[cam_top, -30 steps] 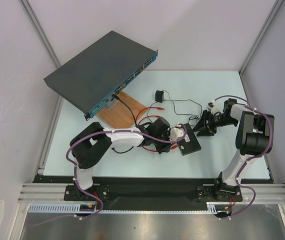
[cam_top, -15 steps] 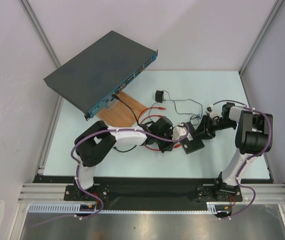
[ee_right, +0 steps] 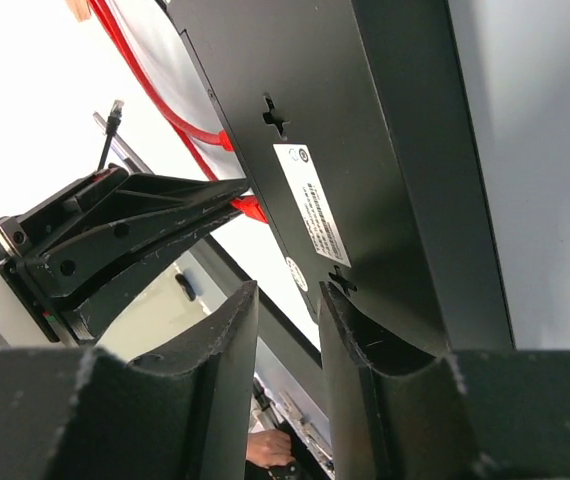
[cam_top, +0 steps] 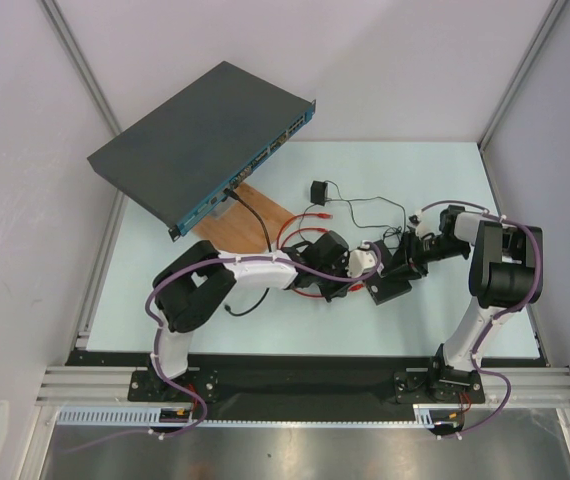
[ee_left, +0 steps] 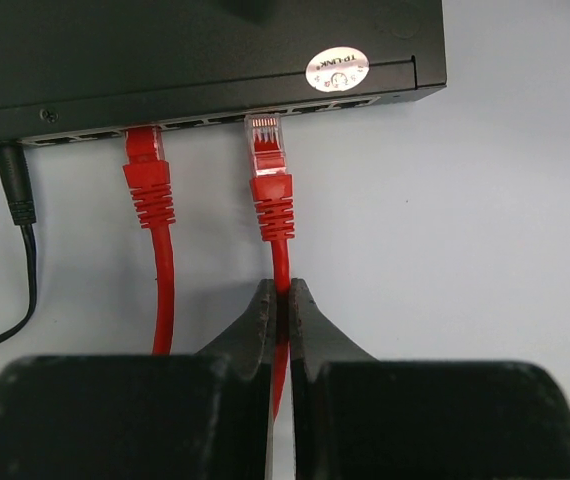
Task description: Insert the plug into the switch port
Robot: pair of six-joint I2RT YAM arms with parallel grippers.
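The small black switch lies across the top of the left wrist view, its port row facing me. My left gripper is shut on the thin red cable. Its red plug points at the port row, with its clear tip touching or just entering a port. A second red plug sits in a port to the left. In the top view the left gripper is just left of the switch. My right gripper is at the switch's right side. In the right wrist view its fingers stand apart, the edge of the labelled switch between them.
A black power cable enters the switch's left end. The large dark rack unit stands at the back left, a wooden board below it. A small black cube on a thin wire lies behind the switch. Red cable loops lie under the left arm.
My right gripper has partly closed at the switch. My left gripper has moved right with the red cable, closer to the switch. The switch has turned slightly.
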